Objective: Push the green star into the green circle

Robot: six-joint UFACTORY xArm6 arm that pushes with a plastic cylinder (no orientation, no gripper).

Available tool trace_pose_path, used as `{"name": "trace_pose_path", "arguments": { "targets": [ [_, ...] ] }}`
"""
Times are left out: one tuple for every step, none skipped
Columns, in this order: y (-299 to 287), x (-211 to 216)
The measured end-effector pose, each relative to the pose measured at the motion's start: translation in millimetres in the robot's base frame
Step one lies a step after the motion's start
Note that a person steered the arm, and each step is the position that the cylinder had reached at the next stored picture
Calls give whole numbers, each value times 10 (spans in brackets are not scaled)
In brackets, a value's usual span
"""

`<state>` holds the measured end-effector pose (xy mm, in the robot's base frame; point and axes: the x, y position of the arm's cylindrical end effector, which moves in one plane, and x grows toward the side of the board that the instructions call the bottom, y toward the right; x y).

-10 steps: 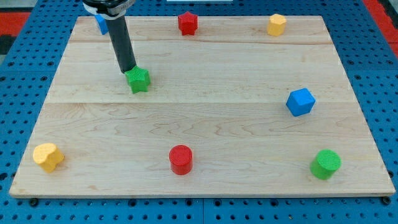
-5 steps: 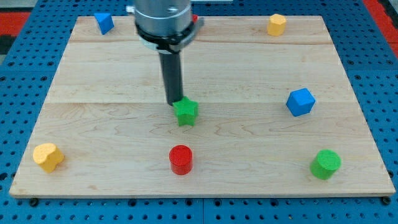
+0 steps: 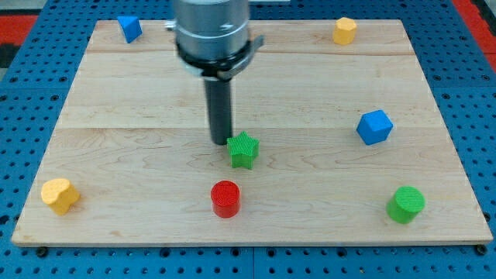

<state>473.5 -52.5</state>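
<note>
The green star point(image 3: 243, 150) lies near the middle of the wooden board point(image 3: 116, 155). My tip point(image 3: 222, 141) touches the star's upper left side. The green circle point(image 3: 406, 204), a short cylinder, stands at the board's lower right, far from the star, to its right and a little lower. The arm's body point(image 3: 211, 31) hides part of the board's top middle.
A red cylinder point(image 3: 225, 198) stands just below and left of the star. A blue cube point(image 3: 374, 126) sits at the right. A yellow heart-like block point(image 3: 60, 194) is at the lower left, a blue block point(image 3: 129, 28) at the top left, a yellow block point(image 3: 345, 31) at the top right.
My tip has pushed the green star from the board's upper left down and to the right, to the middle. The arm now hides the red block at the top.
</note>
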Motion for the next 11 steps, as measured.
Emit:
{"name": "trace_pose_path", "arguments": {
  "targets": [
    [-16,272],
    [432,300],
    [198,187],
    [397,107],
    [761,90],
    [1008,56],
    [987,-121],
    [1451,57],
    [1801,448],
    [1902,597],
    [2036,597]
  ]
}}
